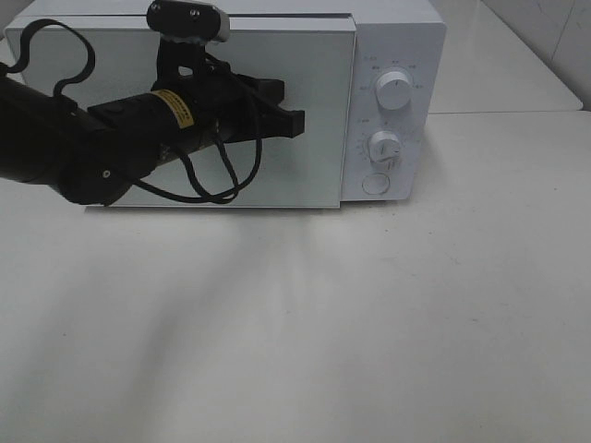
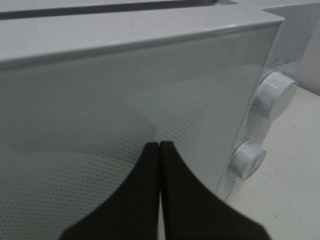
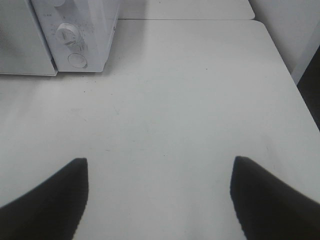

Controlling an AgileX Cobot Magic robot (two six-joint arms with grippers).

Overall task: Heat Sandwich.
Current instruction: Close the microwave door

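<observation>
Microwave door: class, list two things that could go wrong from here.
The shut left hand faces the microwave door; a hard push might slide the microwave back. The sandwich shows in no view, so turning the lower knob could heat nothing.

Laboratory bench staged as a kitchen corner: a white microwave (image 1: 319, 157), fitted with an upper dial (image 1: 394, 92), a lower dial (image 1: 384, 146) and a round button (image 1: 376, 184), is set on a plain white desk (image 1: 323, 323). A second white desk (image 1: 517, 65) is butted against it behind. A black robot arm (image 1: 111, 138), topped by a small camera (image 1: 189, 20) and trailed by a looped black cable (image 1: 222, 180), is held before the slightly open oven door. Pale wall tiles (image 1: 545, 28) are glimpsed in the far right corner.
</observation>
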